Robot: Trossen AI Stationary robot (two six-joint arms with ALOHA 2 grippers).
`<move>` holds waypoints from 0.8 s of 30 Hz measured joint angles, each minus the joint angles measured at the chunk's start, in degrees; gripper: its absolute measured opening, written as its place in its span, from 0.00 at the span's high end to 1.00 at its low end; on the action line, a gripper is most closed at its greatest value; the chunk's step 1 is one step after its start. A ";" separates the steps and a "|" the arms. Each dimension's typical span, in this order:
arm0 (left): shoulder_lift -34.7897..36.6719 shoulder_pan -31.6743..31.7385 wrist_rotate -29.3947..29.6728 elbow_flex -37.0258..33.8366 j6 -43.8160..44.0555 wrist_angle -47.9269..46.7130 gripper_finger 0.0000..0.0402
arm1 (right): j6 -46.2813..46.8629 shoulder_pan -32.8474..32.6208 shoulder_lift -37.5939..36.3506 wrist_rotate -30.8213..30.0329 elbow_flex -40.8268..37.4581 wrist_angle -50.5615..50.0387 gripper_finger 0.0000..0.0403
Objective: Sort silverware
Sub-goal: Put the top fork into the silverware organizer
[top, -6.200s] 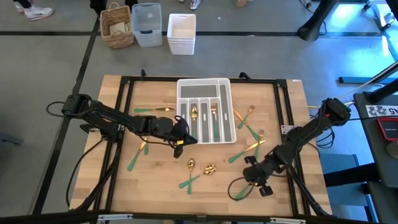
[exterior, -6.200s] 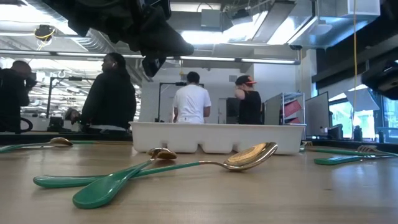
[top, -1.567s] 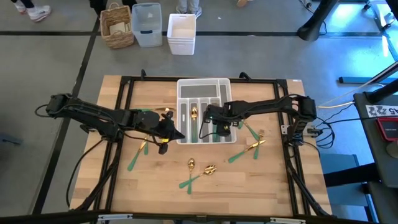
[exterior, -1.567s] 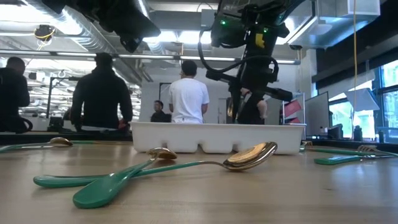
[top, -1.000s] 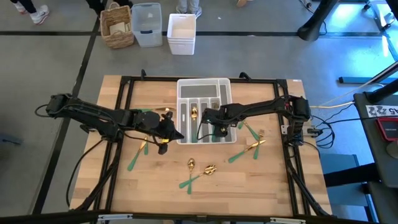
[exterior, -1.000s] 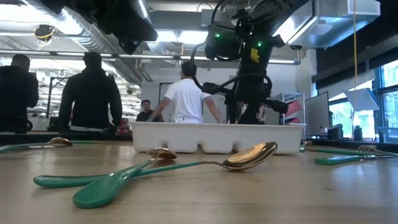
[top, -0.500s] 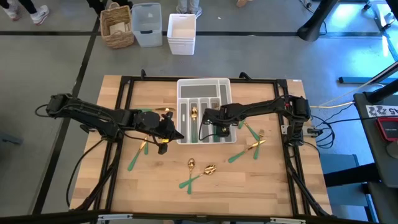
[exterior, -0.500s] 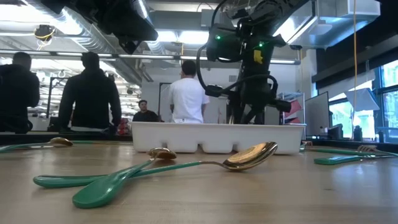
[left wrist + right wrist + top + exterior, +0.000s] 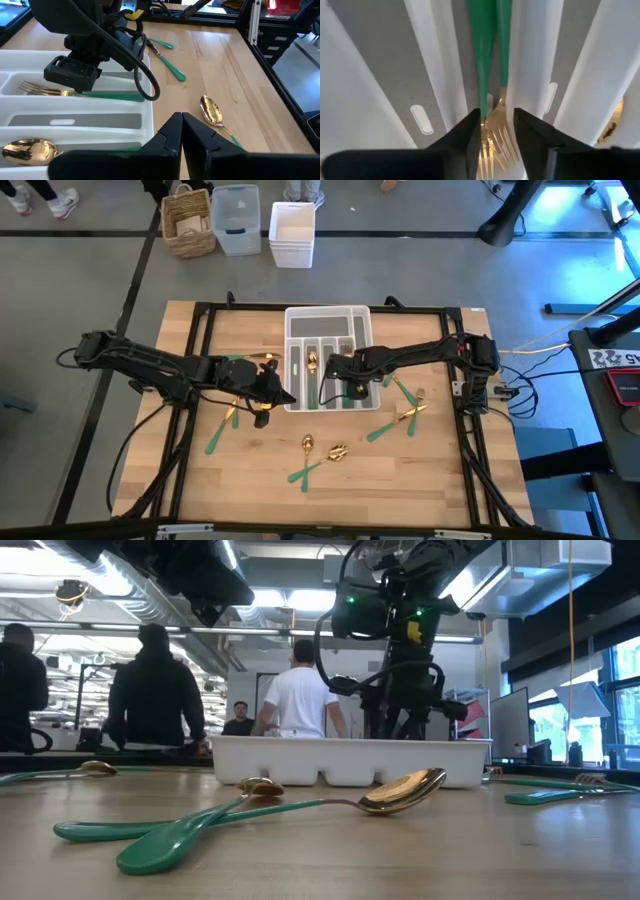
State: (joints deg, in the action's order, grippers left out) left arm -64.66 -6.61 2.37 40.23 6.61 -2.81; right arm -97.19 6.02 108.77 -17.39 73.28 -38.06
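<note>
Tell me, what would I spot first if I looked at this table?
Probably the white tray at the back middle of the wooden table, where the right gripper hangs open over a slot holding gold forks with green handles. The left gripper waits shut beside the tray. More gold and green spoons lie scattered in front.

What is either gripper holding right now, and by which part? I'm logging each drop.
Nothing. The right gripper is open over the tray, its fingers either side of a fork lying in a slot. The left gripper is shut and empty.
</note>
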 joint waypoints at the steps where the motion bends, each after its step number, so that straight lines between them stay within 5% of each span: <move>1: 0.00 0.00 0.00 0.00 0.00 0.02 0.99 | 0.63 0.00 0.00 0.00 0.00 0.48 0.67; 9: 0.00 0.02 4.80 0.00 3.38 0.03 0.99 | 17.48 0.00 -0.35 -5.94 1.85 4.19 0.67; 14: 0.00 0.54 7.29 0.00 3.97 0.00 0.99 | 32.85 0.02 -0.35 -8.62 8.06 -8.47 0.67; 24: 0.00 2.22 7.44 0.00 9.72 0.02 0.99 | 68.40 0.11 -0.47 4.32 19.83 -41.04 0.67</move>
State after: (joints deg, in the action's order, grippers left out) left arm -64.66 -4.39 9.82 40.23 16.33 -2.79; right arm -28.79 6.13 108.30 -13.07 93.11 -79.10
